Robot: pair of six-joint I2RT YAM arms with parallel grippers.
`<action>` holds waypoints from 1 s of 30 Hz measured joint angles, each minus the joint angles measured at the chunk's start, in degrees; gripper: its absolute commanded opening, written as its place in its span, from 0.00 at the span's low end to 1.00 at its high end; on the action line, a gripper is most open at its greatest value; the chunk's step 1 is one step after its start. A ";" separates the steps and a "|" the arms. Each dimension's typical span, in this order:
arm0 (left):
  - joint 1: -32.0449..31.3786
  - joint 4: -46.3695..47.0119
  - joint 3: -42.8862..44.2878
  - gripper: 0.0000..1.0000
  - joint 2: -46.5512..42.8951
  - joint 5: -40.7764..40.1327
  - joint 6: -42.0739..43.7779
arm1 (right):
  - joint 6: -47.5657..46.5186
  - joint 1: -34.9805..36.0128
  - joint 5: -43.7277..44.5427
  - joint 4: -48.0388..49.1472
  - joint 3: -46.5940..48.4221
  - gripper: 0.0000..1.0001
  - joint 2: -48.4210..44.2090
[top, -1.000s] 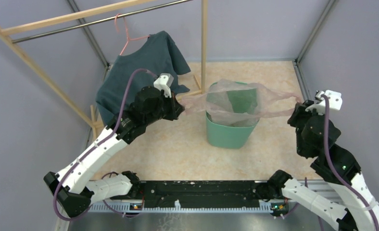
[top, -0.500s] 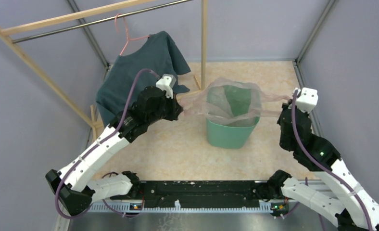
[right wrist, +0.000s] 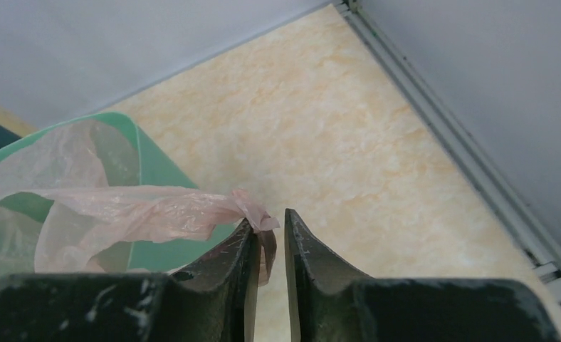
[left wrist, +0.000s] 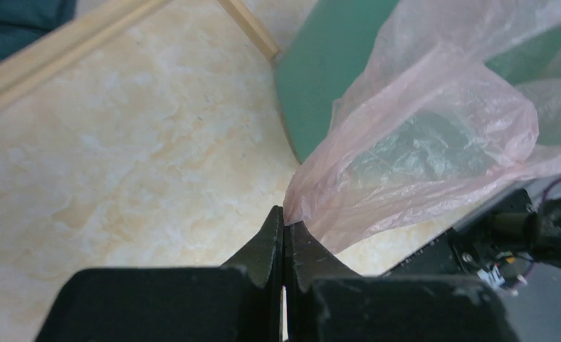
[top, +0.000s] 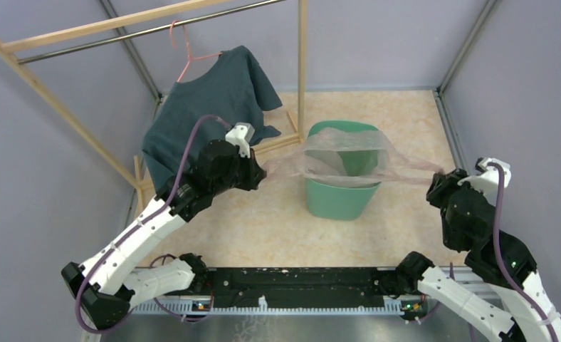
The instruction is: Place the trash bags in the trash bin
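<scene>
Right gripper (right wrist: 269,222) moved nearer; jaws narrowly parted around trash bag (top: 349,153) corner, hold unclear. Left gripper (left wrist: 285,217) pinching opposite corner. Film light, limp, slippery, tearable, stretched over trash bin (top: 338,199); corners best hold.

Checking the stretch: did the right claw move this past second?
Yes. The right claw drew back, down the view, level with the near rim of the trash bin.

From my station, the thin translucent pale-pink plastic film bag (top: 349,146) reads glossy and wrinkled; the mint-green plastic bin (top: 338,201) smooth, faintly shiny. The dark teal shirt (top: 213,92) is soft matt cloth, the pale rack (top: 302,50) bare wood. Matt black fingers (right wrist: 313,285) of the right gripper (right wrist: 268,228) show whitish scuffs.
</scene>
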 measured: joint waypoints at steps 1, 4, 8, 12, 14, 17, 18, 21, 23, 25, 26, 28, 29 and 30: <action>0.00 0.17 -1.14 0.00 -0.83 1.14 -0.81 | 1.07 0.00 -0.79 -0.55 -0.22 0.19 -0.26; 0.00 0.68 -4.57 0.00 -3.02 4.04 -2.95 | 6.03 -0.11 -4.04 -2.12 -1.97 0.19 -1.84; 0.00 0.66 -6.64 0.00 -3.30 5.22 -4.37 | 11.10 -0.13 -6.49 -3.91 -5.49 0.16 -3.08; 0.00 0.42 -6.93 0.00 -3.34 4.33 -4.68 | 16.15 -0.13 -5.70 -8.11 -5.73 0.16 -2.34; 0.00 -0.22 -6.91 0.00 -3.45 2.82 -4.83 | 18.64 -0.13 -4.72 -10.54 -4.90 0.16 -2.16; 0.00 -0.87 -6.91 0.00 -3.98 1.62 -5.01 | 22.36 -0.20 -3.13 -12.90 -3.06 0.16 -2.45; 0.00 -0.87 -6.91 0.00 -4.28 1.57 -5.18 | 24.44 -0.20 -2.47 -13.68 -2.69 0.16 -2.95; 0.00 -0.61 -7.13 0.00 -5.29 1.90 -5.81 | 31.32 -0.20 -0.83 -16.59 -2.86 0.19 -5.38; 0.00 0.79 -8.68 0.00 -6.05 2.49 -6.21 | 34.07 -0.20 -0.13 -16.65 -3.82 0.20 -7.21; 0.00 1.62 -10.40 0.00 -6.05 3.45 -6.62 | 35.30 -0.20 0.17 -15.45 -6.38 0.21 -9.11; 0.00 2.21 -11.43 0.00 -5.70 3.85 -6.88 | 35.52 -0.22 0.24 -14.78 -8.09 0.23 -9.64; 0.00 2.95 -12.76 0.00 -4.66 4.22 -7.19 | 35.47 -0.22 0.35 -12.96 -11.06 0.24 -9.75; 0.00 3.19 -13.07 0.00 -3.93 4.20 -7.28 | 34.67 -0.22 0.42 -11.39 -12.83 0.26 -9.73; 0.00 3.54 -13.20 0.00 -3.21 4.17 -7.30 | 33.44 -0.22 0.50 -9.75 -14.34 0.28 -9.73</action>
